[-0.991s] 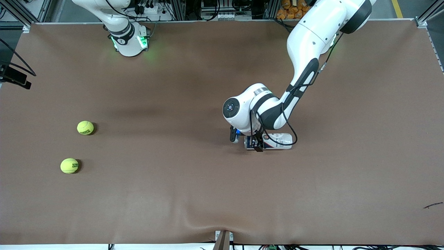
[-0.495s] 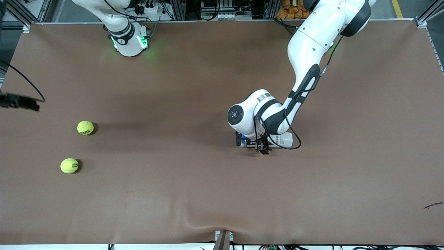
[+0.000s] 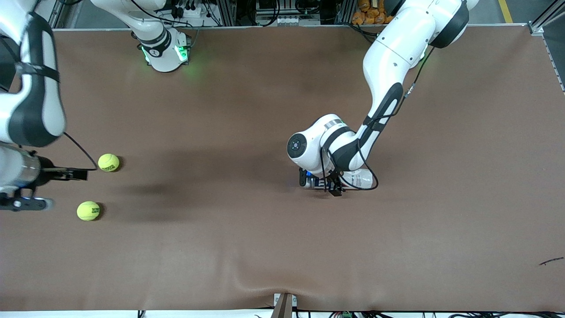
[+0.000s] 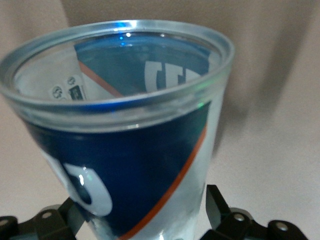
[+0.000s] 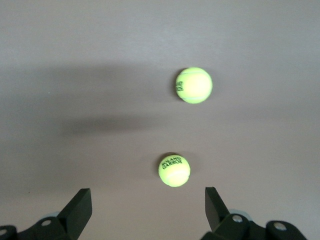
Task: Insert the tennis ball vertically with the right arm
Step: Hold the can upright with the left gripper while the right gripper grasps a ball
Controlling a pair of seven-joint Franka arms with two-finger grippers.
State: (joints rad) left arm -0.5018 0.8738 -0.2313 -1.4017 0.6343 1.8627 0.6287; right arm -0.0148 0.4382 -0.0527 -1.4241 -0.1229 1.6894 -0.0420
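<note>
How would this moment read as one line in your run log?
right end effector: open, above two tennis balls | left end effector: around lying ball tube, mid-table | insertion: not begun

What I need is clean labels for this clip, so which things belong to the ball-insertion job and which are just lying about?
Job in hand:
nearer tennis ball
farther tennis ball
clear tube, lying on the table
right gripper, open over the balls
left gripper, open around the tube

Lying about:
dark scrap, toward the left arm's end of the table
</note>
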